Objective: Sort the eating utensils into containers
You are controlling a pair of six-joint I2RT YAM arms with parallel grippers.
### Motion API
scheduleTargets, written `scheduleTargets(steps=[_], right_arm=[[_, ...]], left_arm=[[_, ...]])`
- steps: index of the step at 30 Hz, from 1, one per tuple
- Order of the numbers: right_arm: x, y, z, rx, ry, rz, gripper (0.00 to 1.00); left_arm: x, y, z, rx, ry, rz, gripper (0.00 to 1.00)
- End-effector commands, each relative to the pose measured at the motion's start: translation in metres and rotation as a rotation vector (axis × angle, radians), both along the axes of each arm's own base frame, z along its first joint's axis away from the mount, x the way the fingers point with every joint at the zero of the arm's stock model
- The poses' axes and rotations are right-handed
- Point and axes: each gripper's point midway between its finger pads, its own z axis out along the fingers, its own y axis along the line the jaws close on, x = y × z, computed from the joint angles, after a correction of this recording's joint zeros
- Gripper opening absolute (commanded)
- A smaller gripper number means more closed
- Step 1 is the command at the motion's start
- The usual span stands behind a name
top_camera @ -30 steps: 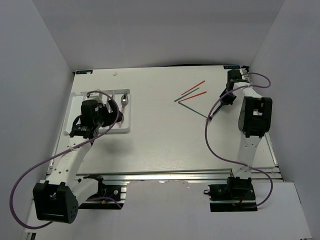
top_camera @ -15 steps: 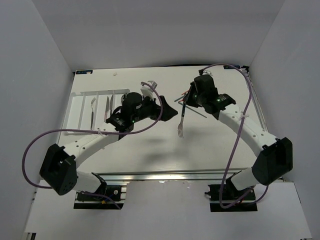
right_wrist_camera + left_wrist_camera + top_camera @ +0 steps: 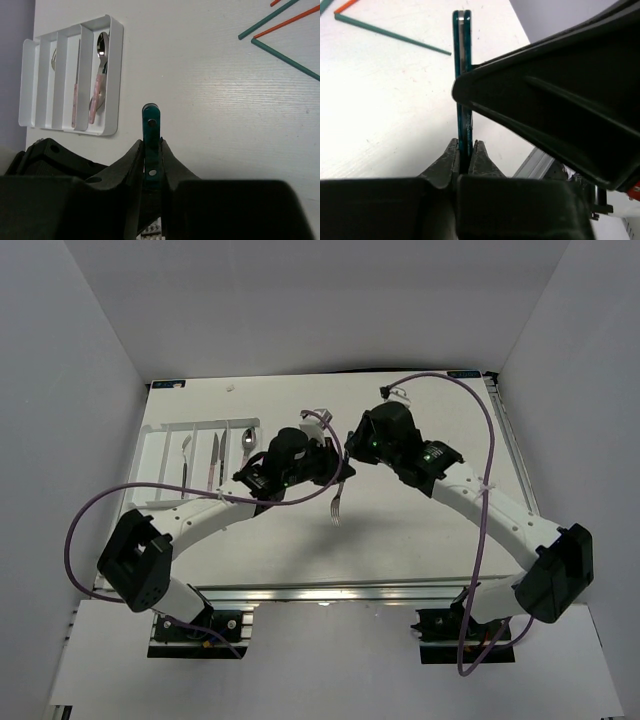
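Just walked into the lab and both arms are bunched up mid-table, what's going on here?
One teal-handled fork is held from both sides: the left gripper and the right gripper are both clamped on its handle over the table, which looks like a handover. The white tray holds a few utensils already; the chopsticks lie loose on the table.

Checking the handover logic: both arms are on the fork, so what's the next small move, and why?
Probably open the right gripper. It and the left gripper are both clamped on the fork by its teal handle. Releasing would let the left arm carry it to the tray.
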Motion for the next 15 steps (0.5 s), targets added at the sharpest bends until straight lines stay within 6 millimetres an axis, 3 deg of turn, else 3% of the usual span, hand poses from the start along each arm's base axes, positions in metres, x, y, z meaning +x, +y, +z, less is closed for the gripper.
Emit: scheduleTargets(steps=[1,2,3,4,5,6,7,8,9,10,12,13,15], right_arm=[[-0.008,0.014,0.020,0.113,-0.031,0.046,0.23],[-0.006,0.007,0.022,0.114,-0.033,0.030,0.51],[-0.001,-0.007,0.018,0.102,-0.009,0.008,0.89],[0.001,-0.017,0.017,0.098,0.004,-0.008,0.89],[0.001,-0.028,0.016,0.080,0.014,-0.018,0.89],[0.005,-0.048,0.005,0.048,0.037,-0.059,0.89],[0.002,-0.061,0.009,0.045,0.020,-0.076,0.89],[0.002,-0.074,0.008,0.029,0.005,-0.085,0.89],[0.000,-0.090,-0.009,0.016,0.028,-0.098,0.89],[-0.004,-0.097,0.002,0.035,-0.017,-0.094,0.89],[-0.006,-0.116,-0.005,0.012,-0.028,-0.100,0.89],[-0.011,-0.122,-0.011,0.002,-0.023,-0.097,0.89],[-0.015,-0.129,-0.018,-0.025,-0.009,-0.069,0.89]], left_arm=[[0.014,0.007,0.027,0.054,-0.079,0.059,0.00],[0.025,0.018,0.032,0.114,-0.116,0.080,0.00],[0.034,0.032,0.027,0.167,-0.112,0.106,0.00],[0.040,0.057,0.012,0.256,-0.067,0.151,0.00],[0.067,0.100,0.007,0.322,-0.069,0.230,0.00],[0.083,0.127,0.003,0.375,-0.055,0.281,0.00],[0.092,0.168,-0.015,0.494,-0.006,0.368,0.00],[0.110,0.221,-0.023,0.636,-0.022,0.437,0.00],[0.116,0.252,-0.038,0.771,0.021,0.464,0.00],[0.124,0.306,-0.042,0.964,0.017,0.553,0.00],[0.134,0.355,-0.043,1.088,0.052,0.671,0.00],[0.139,0.383,-0.059,1.069,0.129,0.696,0.00],[0.156,0.405,-0.057,1.056,0.126,0.732,0.00]])
